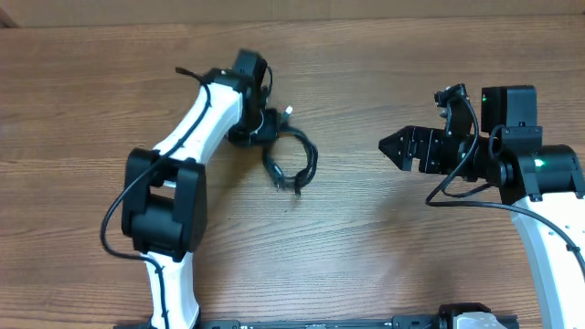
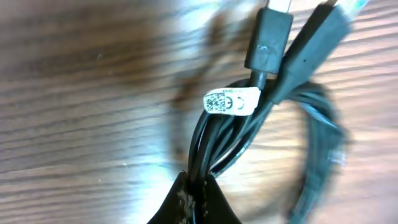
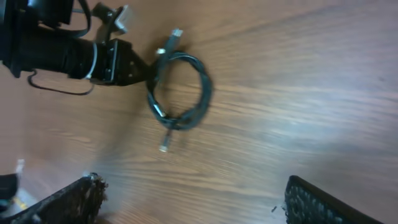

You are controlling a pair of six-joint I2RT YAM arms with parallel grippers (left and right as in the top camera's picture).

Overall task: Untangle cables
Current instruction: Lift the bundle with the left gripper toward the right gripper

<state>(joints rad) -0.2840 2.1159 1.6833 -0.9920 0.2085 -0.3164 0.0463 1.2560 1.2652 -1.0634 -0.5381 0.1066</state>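
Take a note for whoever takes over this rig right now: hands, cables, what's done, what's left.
Left hand shut on the cables, pinching the coil's strands near two plugs.
Right hand open, empty, off to the coil's side.
Cables: one looped bundle on the table, a plug end trailing out.
Done: first grip only.
To do: all the untangling; the bundle is not yet pulled apart.

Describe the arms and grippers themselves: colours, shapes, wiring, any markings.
Left arm and right arm: white tubular links, chunky black joint housings, thin black wires looping outside. Green lights glow on the right arm's housings. Left gripper and right gripper are black and wedge-shaped; the right's fingers look rough-textured. No legible markings.
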